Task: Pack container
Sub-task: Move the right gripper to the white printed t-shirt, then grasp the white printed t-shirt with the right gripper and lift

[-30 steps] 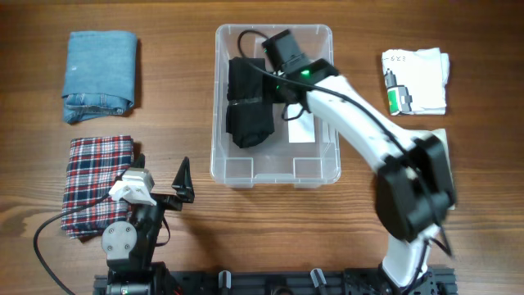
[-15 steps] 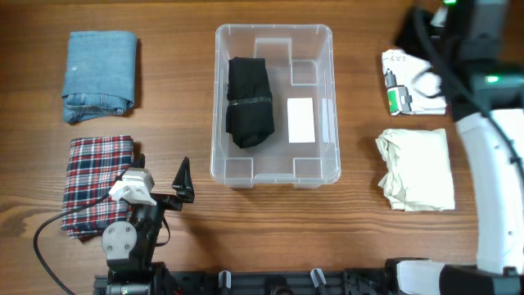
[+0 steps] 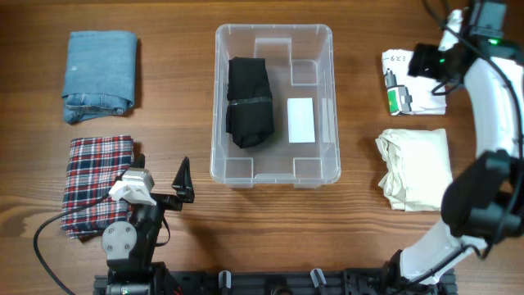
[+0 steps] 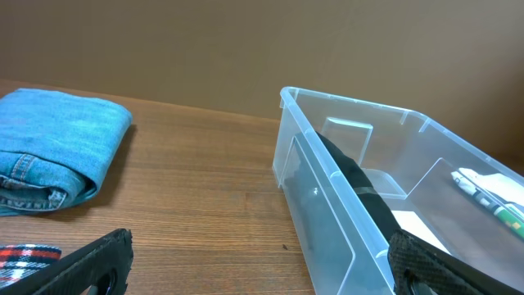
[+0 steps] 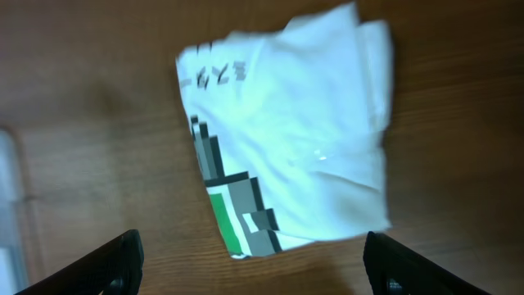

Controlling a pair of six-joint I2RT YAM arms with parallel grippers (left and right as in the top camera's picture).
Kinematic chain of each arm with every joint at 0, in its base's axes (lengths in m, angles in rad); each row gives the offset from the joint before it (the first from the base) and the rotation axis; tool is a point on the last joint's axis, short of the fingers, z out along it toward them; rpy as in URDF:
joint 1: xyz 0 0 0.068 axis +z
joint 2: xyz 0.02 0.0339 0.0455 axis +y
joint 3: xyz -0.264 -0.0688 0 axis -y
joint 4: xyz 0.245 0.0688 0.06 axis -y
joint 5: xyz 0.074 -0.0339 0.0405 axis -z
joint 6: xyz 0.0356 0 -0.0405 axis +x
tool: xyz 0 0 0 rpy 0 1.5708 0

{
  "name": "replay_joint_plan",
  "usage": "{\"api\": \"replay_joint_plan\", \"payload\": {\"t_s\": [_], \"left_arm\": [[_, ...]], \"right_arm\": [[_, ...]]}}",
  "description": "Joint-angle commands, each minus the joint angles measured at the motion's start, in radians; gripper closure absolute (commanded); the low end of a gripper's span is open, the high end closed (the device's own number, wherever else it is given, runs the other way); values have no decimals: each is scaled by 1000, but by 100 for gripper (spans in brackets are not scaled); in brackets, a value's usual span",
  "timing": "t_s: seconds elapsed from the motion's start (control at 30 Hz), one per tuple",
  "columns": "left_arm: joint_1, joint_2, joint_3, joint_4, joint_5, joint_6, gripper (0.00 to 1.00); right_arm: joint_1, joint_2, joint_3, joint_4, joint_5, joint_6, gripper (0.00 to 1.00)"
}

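Air is all my right claw (image 5: 260,264) has between its tips: they stand spread wide and empty above the white folded T-shirt with the green and grey block print (image 5: 286,139), at the far right of the wooden counter (image 3: 360,33). I judge I hang this way because the shirt is the next piece to go in, and a wide spread lets me straddle its fold. Just nearer on the same side lies a cream folded cloth (image 3: 416,168). Well apart to my left, mid-counter, sits the clear rectangular plastic container (image 3: 273,30). A black folded garment (image 3: 249,100) lies along its left half, which leaves the right half, over the white label (image 3: 301,120), bare for more. My left claw (image 4: 258,270) is likewise wide open and empty, raised at the near-left edge beside the red plaid folded cloth (image 3: 97,184), probably kept clear of my reach. Beyond that cloth lies the blue folded denim (image 3: 100,75).
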Motion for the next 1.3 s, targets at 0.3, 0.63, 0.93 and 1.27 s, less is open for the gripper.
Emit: {"api": "replay_joint_plan", "payload": {"t_s": [0.3,0.63,0.93,1.27], "left_arm": [[6,-2,-5,-4,-10,19,0],[6,-2,-5,-4,-10,19,0],[6,-2,-5,-4,-10,19,0],[6,-2,-5,-4,-10,19,0]], "right_arm": [[193,151,-1,21,394,-40,12],[204,212,-1,26,530,-47,12],[207,233,-1,34,447,-138,12],[208,267,-1,84,451,-239,9]]}}
